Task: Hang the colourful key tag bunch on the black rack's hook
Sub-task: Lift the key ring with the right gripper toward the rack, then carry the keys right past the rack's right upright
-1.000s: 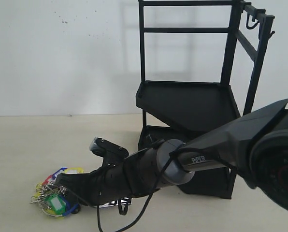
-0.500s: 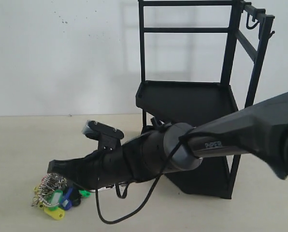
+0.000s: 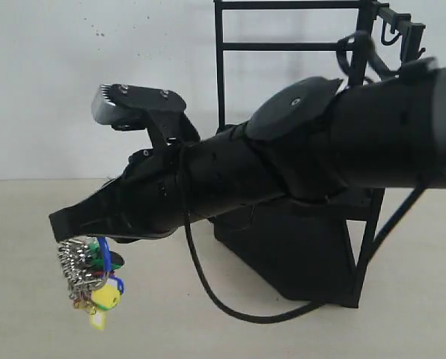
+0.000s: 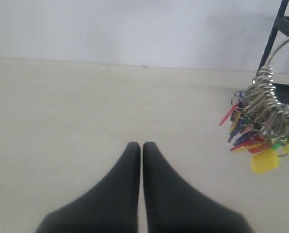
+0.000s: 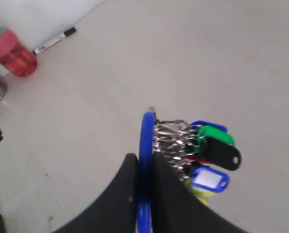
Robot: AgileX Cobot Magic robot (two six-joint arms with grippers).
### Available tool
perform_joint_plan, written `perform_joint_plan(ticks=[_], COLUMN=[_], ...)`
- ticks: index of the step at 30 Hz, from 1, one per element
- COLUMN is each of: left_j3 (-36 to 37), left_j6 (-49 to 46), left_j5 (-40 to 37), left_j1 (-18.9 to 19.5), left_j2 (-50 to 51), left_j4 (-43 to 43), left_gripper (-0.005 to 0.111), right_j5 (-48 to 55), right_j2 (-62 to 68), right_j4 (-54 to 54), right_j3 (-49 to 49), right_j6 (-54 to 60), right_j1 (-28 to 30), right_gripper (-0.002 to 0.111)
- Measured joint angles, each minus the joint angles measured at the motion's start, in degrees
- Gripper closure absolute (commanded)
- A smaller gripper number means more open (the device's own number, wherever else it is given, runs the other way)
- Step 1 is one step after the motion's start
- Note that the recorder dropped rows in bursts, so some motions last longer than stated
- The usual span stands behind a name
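The colourful key tag bunch (image 3: 92, 273) hangs in the air over the table at the left, off the surface. My right gripper (image 3: 62, 226) reaches across to the left and is shut on its blue loop (image 5: 147, 141); the metal rings and tags (image 5: 202, 150) dangle beside the fingers. The black rack (image 3: 221, 75) stands at the back right, partly behind my right arm. Its hook (image 3: 420, 51) shows on the front post just above the arm. My left gripper (image 4: 141, 144) is shut with nothing in it, low over the table, and the bunch (image 4: 263, 131) hangs off to its side.
A red bottle (image 5: 11, 51) and a marker pen (image 5: 55, 41) lie near the wall. A black cable (image 3: 230, 307) loops down from my right arm towards the table. A rack post (image 4: 273, 34) shows behind the bunch in the left wrist view.
My right gripper has risen from the table with the key tag bunch, which now hangs clear of the surface. The arm has swung up in front of the rack.
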State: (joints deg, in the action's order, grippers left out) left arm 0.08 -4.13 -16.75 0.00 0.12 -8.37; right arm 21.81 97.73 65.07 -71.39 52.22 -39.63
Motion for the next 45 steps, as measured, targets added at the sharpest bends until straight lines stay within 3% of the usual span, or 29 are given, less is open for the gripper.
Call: perform_joint_plan(ticks=[2,5,9,27,35,45], left_j3=[0.0,0.0,0.0,0.0,0.0,0.0], left_j6=[0.0,0.0,0.0,0.0,0.0,0.0], left_j5=[0.0,0.0,0.0,0.0,0.0,0.0], left_j1=[0.0,0.0,0.0,0.0,0.0,0.0], left_j2=[0.0,0.0,0.0,0.0,0.0,0.0], left_j4=[0.0,0.0,0.0,0.0,0.0,0.0], left_gripper=[0.102,0.102,0.102,0.102,0.102,0.102], right_j5=[-1.0,1.1,0.9,11.4,16.1,23.1], right_j2=[-3.5,-6.2,-9.3,-18.4,-27.5,-38.3], right_j4=[-4.2,-9.6,-16.4,-28.3,-33.2,-43.5], right_j3=[1.0,1.1,1.3,0.5,0.5,0.5], right_j6=[-6.3,-5.4,-16.7,-23.3,-27.3,-34.5], right_j1=[0.4,1.3,2.4,4.8,9.0,18.2], right_gripper=[0.108,0.108,0.108,0.108,0.108,0.108])
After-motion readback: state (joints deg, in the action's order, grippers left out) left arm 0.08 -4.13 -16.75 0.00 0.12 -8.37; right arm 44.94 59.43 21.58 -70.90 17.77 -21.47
